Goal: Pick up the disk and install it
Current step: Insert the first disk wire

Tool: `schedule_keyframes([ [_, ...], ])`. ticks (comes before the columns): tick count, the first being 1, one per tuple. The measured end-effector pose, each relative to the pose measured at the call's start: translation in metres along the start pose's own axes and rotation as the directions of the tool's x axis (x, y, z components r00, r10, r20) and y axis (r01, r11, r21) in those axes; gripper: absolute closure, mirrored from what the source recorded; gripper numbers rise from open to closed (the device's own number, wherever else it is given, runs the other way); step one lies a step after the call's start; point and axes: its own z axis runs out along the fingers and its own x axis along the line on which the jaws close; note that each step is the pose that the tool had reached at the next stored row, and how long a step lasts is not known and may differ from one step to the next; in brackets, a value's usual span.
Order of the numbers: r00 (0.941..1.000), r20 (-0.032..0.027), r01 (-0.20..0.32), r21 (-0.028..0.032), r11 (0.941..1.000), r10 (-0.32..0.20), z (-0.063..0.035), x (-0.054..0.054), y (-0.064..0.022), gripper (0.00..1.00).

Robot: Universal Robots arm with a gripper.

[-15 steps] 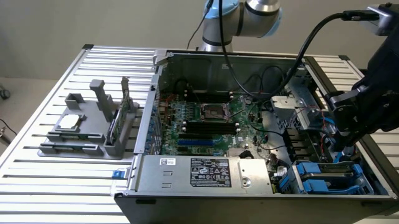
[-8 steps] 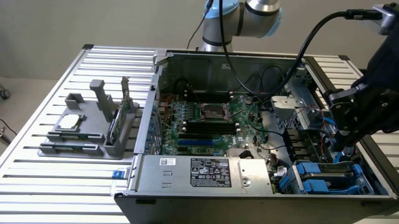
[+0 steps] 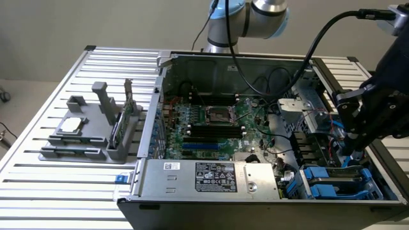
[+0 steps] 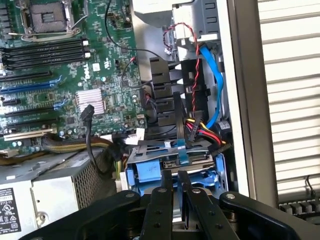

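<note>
Seated silver-grey rectangular disk [image 4: 152,159], blue plastic carrier [image 4: 142,175], 4 o'clock in exterior view | your gripper [image 4: 175,175] is clear of it, jaws narrow | risk: tilt could jam carrier

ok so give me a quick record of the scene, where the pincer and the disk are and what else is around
surface: slatted metal table
computer case: open, motherboard exposed
disk: in its blue carrier, in the drive bay at the case's corner, beside the power supply
pincer: above the open case, directly over the disk
grey holder: on the table at the exterior view's left, with a square chip and a green memory stick
</note>
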Motion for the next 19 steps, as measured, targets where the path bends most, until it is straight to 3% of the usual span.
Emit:
schedule_keyframes([
  [6,0.9979,0.0022,-0.065,0.0031,0.9979,0.065,0.0000,-0.0001,0.0003,0.81],
  [10,0.9931,0.0036,-0.117,0.0051,0.9931,0.117,0.0000,-0.0001,0.0003,0.81],
  [14,0.9841,0.0054,-0.178,0.0075,0.9841,0.178,0.0000,-0.0001,0.0004,0.81],
  [19,0.9676,0.0078,-0.252,0.0104,0.9676,0.252,0.0000,-0.0001,0.0004,0.81],
])
